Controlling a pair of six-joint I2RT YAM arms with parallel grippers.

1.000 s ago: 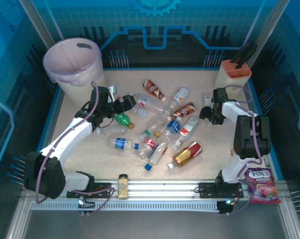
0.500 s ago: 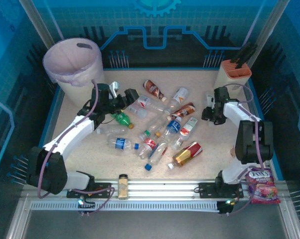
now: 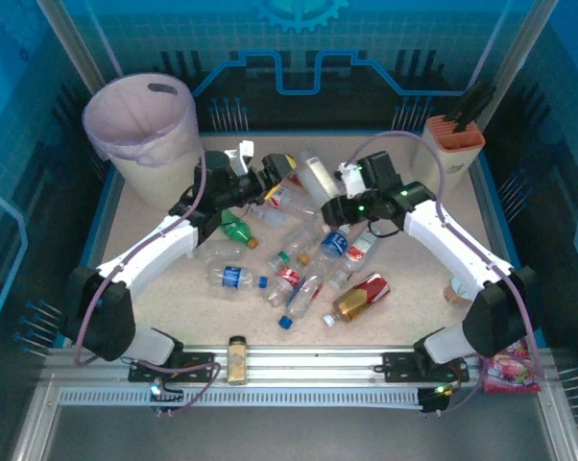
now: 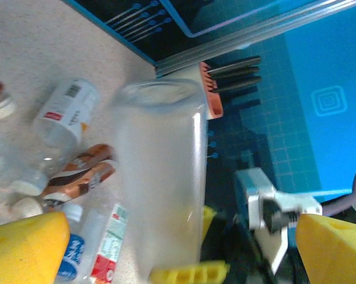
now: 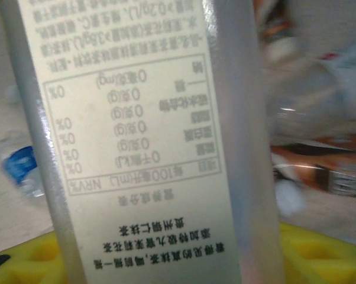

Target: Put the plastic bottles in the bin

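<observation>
A pale frosted bottle (image 3: 317,179) stands upright above the frame's centre, clamped in the right claw (image 3: 331,190). The left claw (image 3: 260,165) waits beside it with fingers spread wide, likely for a handover, since the bin (image 3: 155,178) sits upper left. Other bottles (image 3: 308,252) litter the worktop (image 3: 404,279).

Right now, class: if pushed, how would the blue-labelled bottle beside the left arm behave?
The blue-labelled bottle lies on its side, so it would probably roll. It looks clear and empty: likely light, thin-walled, easily dented.
</observation>
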